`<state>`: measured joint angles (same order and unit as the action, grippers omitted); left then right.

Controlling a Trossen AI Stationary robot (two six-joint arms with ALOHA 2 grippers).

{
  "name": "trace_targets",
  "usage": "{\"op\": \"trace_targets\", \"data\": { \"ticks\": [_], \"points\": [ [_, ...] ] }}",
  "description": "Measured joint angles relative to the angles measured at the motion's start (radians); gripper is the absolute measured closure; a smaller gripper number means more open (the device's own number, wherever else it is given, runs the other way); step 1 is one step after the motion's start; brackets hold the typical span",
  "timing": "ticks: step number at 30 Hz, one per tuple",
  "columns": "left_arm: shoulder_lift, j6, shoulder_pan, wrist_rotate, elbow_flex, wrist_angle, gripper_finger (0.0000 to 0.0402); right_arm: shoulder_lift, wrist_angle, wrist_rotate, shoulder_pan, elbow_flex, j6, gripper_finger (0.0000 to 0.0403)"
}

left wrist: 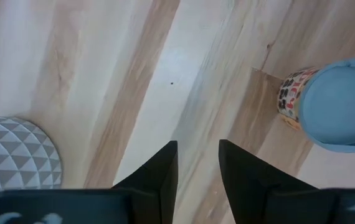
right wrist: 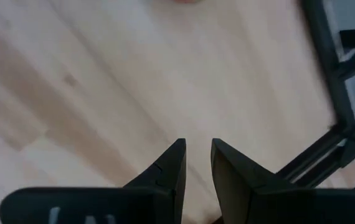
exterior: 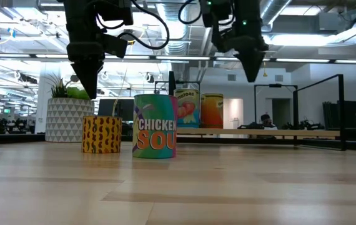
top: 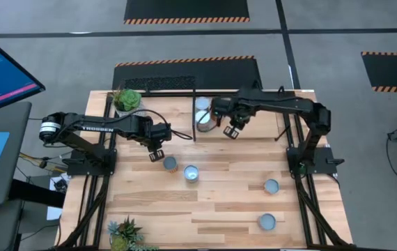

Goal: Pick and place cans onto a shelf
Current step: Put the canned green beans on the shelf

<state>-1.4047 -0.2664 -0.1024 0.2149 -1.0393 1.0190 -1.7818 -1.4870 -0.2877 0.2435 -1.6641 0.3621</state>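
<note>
Open-plan robotics lab: exposed ceiling ducts, striped floor mats.

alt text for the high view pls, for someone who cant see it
Seen from above, two dark robot arms reach over a light wood table: the left gripper hovers, empty, near two cans mid-table, the right gripper hangs empty beside cans on the shelf. Two more cans stand toward the right, and potted plants sit at the left corners.

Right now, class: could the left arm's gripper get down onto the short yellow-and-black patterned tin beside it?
Probably yes. The left gripper hangs empty just above and beside the yellow-and-black patterned tin, nothing lies between them, and the tall green soup can stands apart on the far side.
</note>
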Motion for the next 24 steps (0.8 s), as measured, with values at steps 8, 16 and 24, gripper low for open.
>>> {"op": "trace_targets", "data": {
  "ticks": [8, 16, 24],
  "points": [
    [0.000, -0.017, 0.000, -0.025, 0.000, 0.000, 0.0297, 0.115, -0.031, 0.043, -0.125, 0.084, 0.079, 0.0305],
    [0.000, -0.044, 0.000, -0.025, 0.000, -0.005, 0.0297, 0.266, -0.005, 0.018, -0.294, 0.085, 0.230, 0.0305],
    [0.000, -0.045, 0.000, -0.024, 0.000, -0.043, 0.0297, 0.297, 0.039, -0.034, -0.474, 0.084, 0.396, 0.0305]
  ]
}}
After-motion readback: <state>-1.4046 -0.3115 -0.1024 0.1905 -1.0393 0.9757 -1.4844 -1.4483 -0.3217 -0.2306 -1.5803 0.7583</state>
